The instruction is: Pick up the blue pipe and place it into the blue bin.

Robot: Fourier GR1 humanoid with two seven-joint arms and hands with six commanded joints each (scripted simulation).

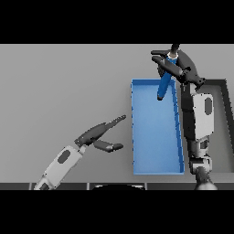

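My right hand point(179, 65) is at the far right of the table, above the far end of the blue bin point(135, 137). Its fingers and thumb are curled round the upper end of the blue pipe point(165, 83). The pipe hangs tilted, its lower end pointing down into the middle of the bin's far part. Whether the pipe touches the bin floor I cannot tell. My left hand point(98, 134) hovers over the table left of the bin, fingers straight and spread, holding nothing.
A dark-rimmed tray or bin point(226, 96) lies at the right edge, partly behind my right forearm point(201, 114). Grey tabletop spreads to the left and far side of the blue bin.
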